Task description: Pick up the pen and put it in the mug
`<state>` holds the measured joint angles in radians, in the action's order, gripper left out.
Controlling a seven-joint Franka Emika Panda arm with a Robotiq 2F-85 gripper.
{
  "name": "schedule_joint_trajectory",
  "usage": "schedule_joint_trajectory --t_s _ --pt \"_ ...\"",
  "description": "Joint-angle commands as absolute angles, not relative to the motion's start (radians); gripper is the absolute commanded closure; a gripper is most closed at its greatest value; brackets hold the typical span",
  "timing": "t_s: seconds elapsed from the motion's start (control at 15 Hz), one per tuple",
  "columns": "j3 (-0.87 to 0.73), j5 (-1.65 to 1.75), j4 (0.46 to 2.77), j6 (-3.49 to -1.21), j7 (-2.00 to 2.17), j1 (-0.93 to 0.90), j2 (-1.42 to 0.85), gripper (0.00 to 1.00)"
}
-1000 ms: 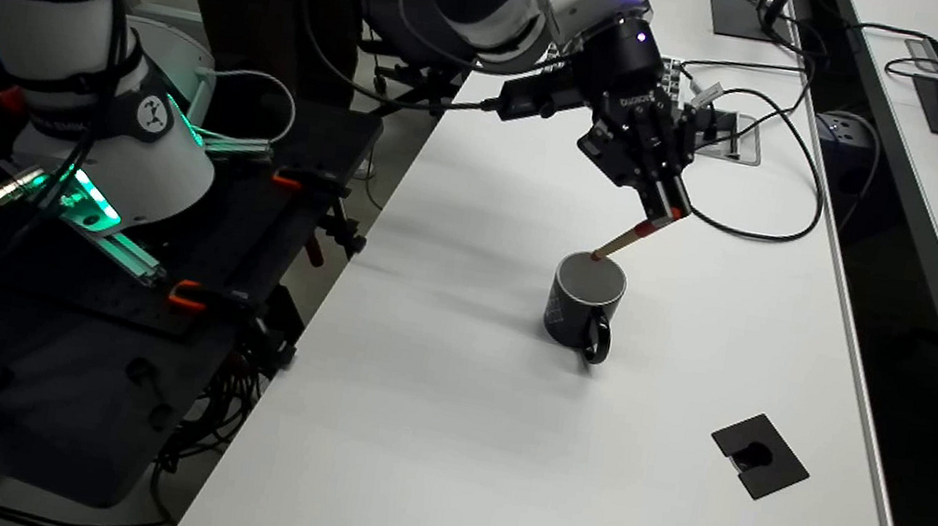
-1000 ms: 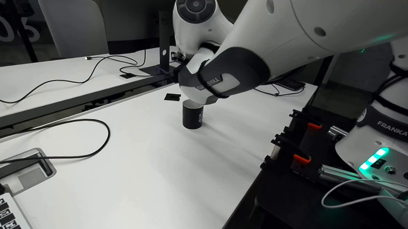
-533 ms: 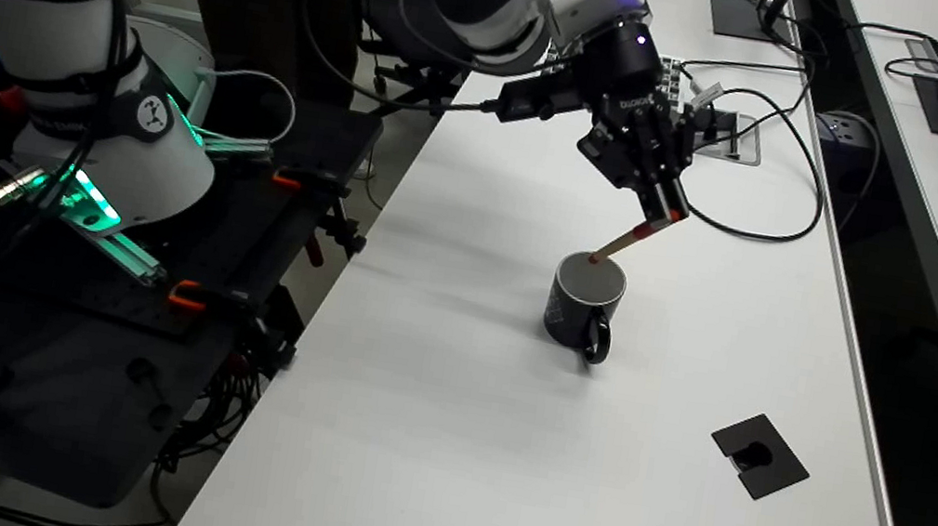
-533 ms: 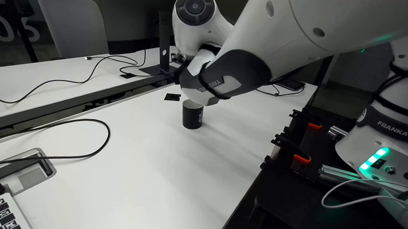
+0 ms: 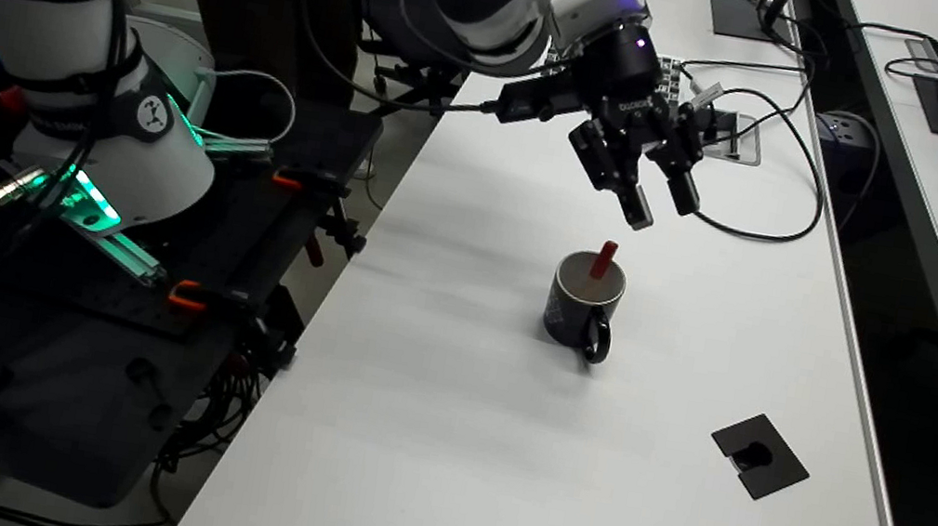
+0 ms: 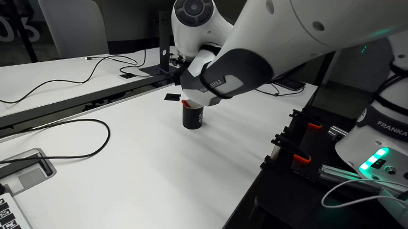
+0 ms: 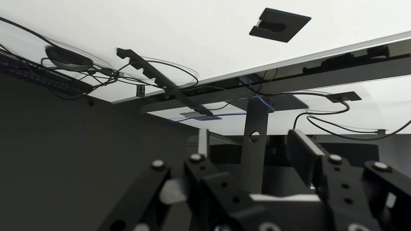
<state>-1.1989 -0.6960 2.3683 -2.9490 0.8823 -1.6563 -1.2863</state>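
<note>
The slim, stick-like pen (image 5: 604, 260) is inside the dark grey-black cylindrical mug (image 5: 569, 316); its red end rises above the rim at a slant, and the rest is too hidden by the mug to make out. I cannot tell whether it touches the bottom. The mug stands upright on the smooth white desk (image 5: 492, 474).

The black, two-fingered metal gripper (image 5: 661, 213) hangs above the desk near the mug, on the side opposite its glossy black loop handle (image 5: 598, 338), clear of both mug and pen. Its fingers are spread wide; in the wrist view the flat grey pads (image 7: 303, 157) face each other across a broad gap.

In an exterior view the thick white arm (image 6: 295, 26) with dark grey sections covers part of the mug's rim, and the pen's red end shows at the uncovered part.

A flat black square plate (image 5: 769, 477) with a keyhole-shaped cutout lies on the desk well apart from the mug, farther than it from the robot's white base (image 5: 143, 183). A thin black cable (image 6: 109, 134) curls in a loop, well apart from the mug on the side away from its handle. Farther out from the mug than this loop is a white board (image 6: 0, 212) with black marker squares, cut by the picture's edge.
</note>
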Motion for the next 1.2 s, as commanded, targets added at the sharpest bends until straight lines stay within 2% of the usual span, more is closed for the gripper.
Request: schedule_joint_trajectory --t_s 0.0,0.07,0.33,0.73,1.13 --pt "-1.207 -0.650 2.376 -2.950 0.924 -1.658 -1.249 0.05" --pt "-1.207 -0.644 2.376 -2.950 0.928 -1.659 -1.246 0.00" --pt "-1.202 -0.612 2.382 -2.966 0.915 -1.664 -1.207 0.00" --pt "-1.231 -0.450 2.474 -3.049 0.708 -1.710 -0.993 0.00" --pt "-1.272 -0.377 2.614 -3.265 0.439 -1.770 -0.759 0.00"
